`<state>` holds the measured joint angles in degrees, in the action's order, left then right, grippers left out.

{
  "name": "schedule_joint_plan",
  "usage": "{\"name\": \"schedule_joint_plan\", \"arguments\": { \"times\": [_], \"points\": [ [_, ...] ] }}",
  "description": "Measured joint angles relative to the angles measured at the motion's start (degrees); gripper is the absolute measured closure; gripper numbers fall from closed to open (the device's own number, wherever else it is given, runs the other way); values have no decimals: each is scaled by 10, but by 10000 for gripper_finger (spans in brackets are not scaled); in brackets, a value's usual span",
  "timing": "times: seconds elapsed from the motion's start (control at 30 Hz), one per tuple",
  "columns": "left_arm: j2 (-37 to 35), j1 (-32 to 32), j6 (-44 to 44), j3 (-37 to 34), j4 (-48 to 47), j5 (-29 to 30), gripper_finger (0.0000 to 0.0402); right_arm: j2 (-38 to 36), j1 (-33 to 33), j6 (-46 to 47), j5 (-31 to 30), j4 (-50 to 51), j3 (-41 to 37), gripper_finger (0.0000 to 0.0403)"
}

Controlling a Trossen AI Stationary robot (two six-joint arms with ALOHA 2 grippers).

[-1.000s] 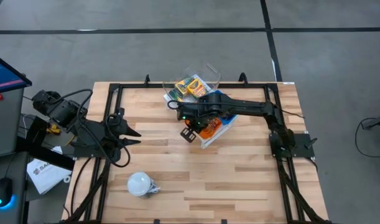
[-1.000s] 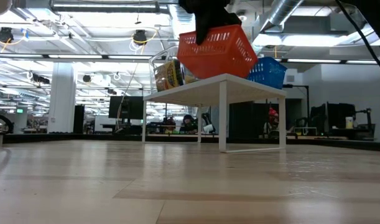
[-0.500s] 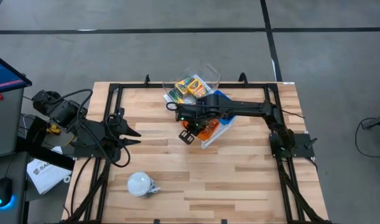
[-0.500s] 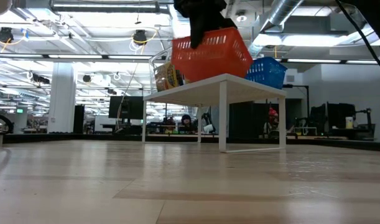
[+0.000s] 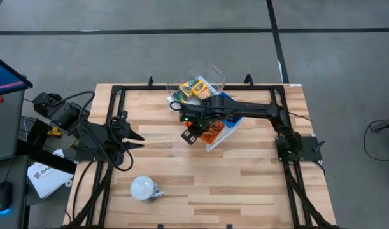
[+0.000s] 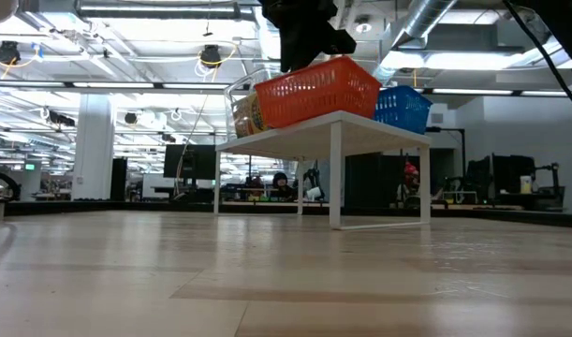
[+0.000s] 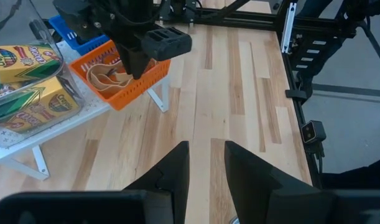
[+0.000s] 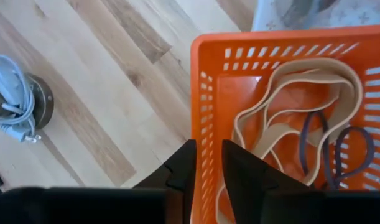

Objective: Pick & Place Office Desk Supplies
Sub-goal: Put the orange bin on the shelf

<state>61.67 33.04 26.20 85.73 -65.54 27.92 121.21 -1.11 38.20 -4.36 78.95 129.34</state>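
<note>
Right gripper (image 8: 205, 163) sits at the wall of the orange basket (image 8: 289, 50), fingers straddling the rim with a narrow gap between them; whether they pinch the wall or have let go cannot be told. In the low view the basket (image 6: 314, 91) rests level on the white raised shelf (image 6: 332, 122), beside a blue basket (image 6: 403, 106).

Inside the orange basket: tan rubber-band loops (image 8: 289, 106) and darker thin loops (image 8: 339, 152), lying loose on the floor of it.

Crayon boxes (image 7: 22, 81), yellow and green, lie in a clear container (image 7: 65, 99) at the other end of the same shelf, next to the orange basket.

Left gripper (image 7: 205, 158) waits near the table's left edge, aimed across the bare wood toward the shelf; fingers close together, nothing between them.

White bulb-like object (image 5: 143, 188) with cord sits alone near the front of the table (image 5: 245, 184), well apart from the shelf.

Judgement: sorting looks far along. Bands and crayons are already binned, and no loose supplies show on the tabletop. Likely left: freeing the right gripper from the basket and withdrawing.
</note>
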Motion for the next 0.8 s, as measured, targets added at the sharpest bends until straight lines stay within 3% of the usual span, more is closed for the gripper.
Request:
{"name": "schedule_joint_plan", "arguments": {
  "times": [0.57,0.8],
  "points": [
    [0,0,3,0,0,-10,309,4,30,-10,-2,-81,16,344],
    [0,0,4,0,0,-10,309,43,33,-18,17,-68,14,395]
  ]
}}
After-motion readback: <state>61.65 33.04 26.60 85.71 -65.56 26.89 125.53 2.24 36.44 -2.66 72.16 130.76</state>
